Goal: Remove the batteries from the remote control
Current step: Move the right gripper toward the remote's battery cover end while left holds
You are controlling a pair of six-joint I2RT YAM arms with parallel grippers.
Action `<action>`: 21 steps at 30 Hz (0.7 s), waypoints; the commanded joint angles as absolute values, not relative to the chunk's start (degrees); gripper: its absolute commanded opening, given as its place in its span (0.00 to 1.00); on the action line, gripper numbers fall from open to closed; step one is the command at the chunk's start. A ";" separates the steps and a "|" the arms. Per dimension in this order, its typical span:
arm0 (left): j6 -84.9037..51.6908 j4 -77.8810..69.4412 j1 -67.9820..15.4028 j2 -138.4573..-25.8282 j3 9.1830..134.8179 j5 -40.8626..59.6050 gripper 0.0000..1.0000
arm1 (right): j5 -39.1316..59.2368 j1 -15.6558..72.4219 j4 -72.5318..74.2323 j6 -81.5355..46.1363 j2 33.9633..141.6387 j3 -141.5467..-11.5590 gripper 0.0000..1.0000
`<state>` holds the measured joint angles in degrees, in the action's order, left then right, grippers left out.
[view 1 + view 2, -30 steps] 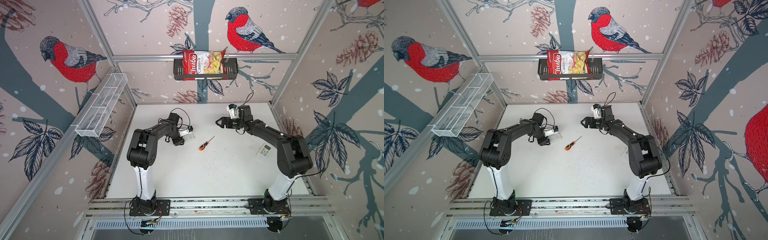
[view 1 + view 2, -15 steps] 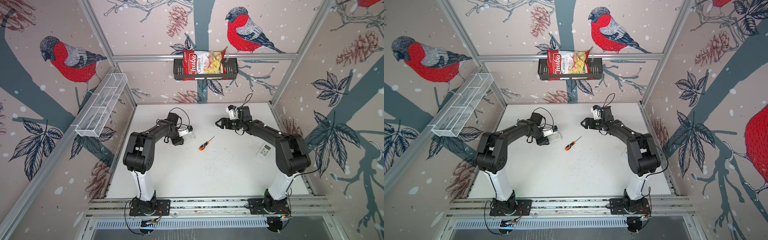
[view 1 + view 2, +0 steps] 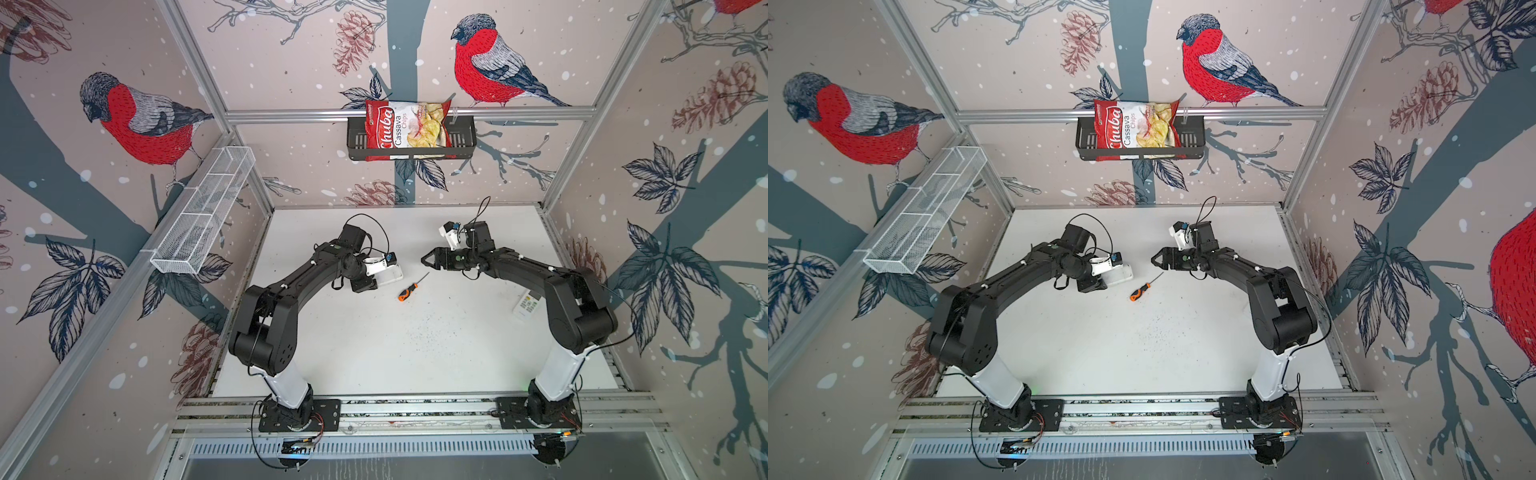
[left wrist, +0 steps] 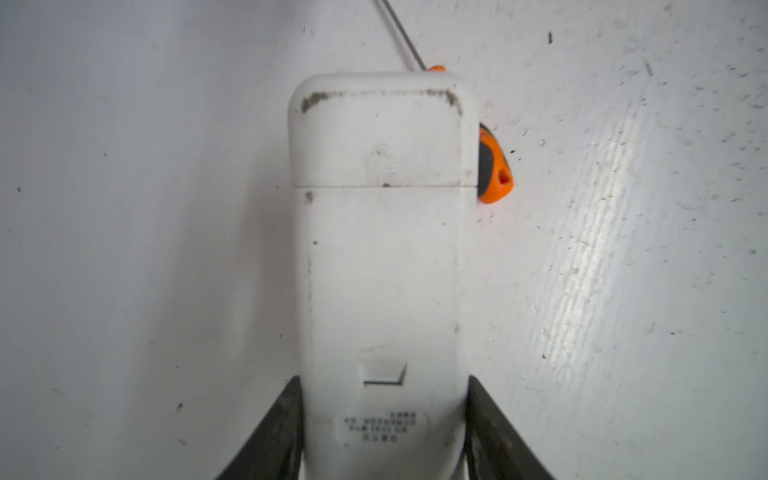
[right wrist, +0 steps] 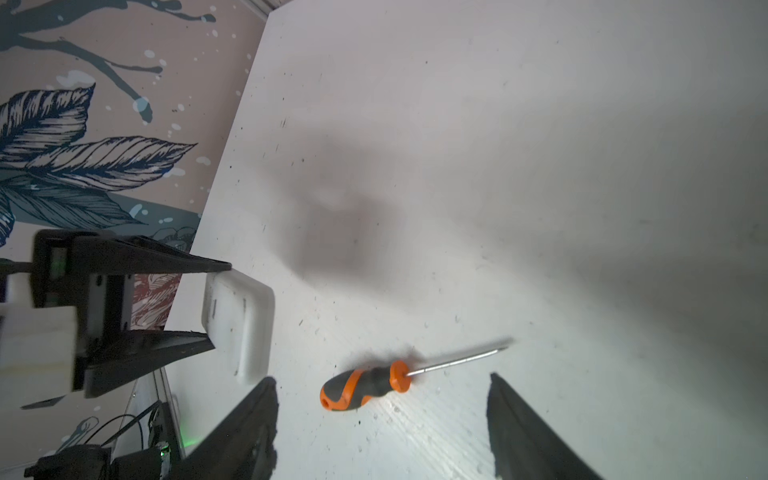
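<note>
Surface: you are looking at a white table (image 3: 415, 353), scuffed and carrying dark specks.
Room: bird-and-pinecone wallpaper is covering the three walls inside a metal frame.
Baskets, two: a white wire basket (image 3: 203, 216) is hanging on the left wall; a black basket (image 3: 461, 137) on the back wall is holding one chips bag (image 3: 405, 126).
Left gripper (image 4: 382, 386): it is grasping one white remote (image 4: 382, 249) by its sides, with the battery cover (image 4: 380, 133) sitting closed.
Batteries: no view is showing them to you, so you cannot tell where they are sitting.
Screwdriver (image 3: 409, 289), one: it is lying on the table between the grippers, just beside the held remote.
Right gripper (image 3: 424, 262): it is hovering released, fingers standing apart, gripping nothing.
Second remote (image 3: 527, 305), one: it is lying buttons up near the right edge, partly beneath the right arm.
</note>
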<state>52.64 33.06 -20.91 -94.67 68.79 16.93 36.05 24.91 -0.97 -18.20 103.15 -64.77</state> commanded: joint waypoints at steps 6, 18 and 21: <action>50.93 29.39 -22.50 -88.50 65.72 19.07 0.31 | 37.58 30.62 -0.15 -14.08 99.39 -62.03 0.82; 51.24 29.26 -23.72 -89.05 64.96 18.63 0.30 | 35.77 33.31 -2.28 -12.64 98.05 -64.31 0.77; 51.24 29.53 -23.90 -90.07 65.69 18.71 0.29 | 35.61 33.38 -3.28 -12.23 98.85 -65.65 0.75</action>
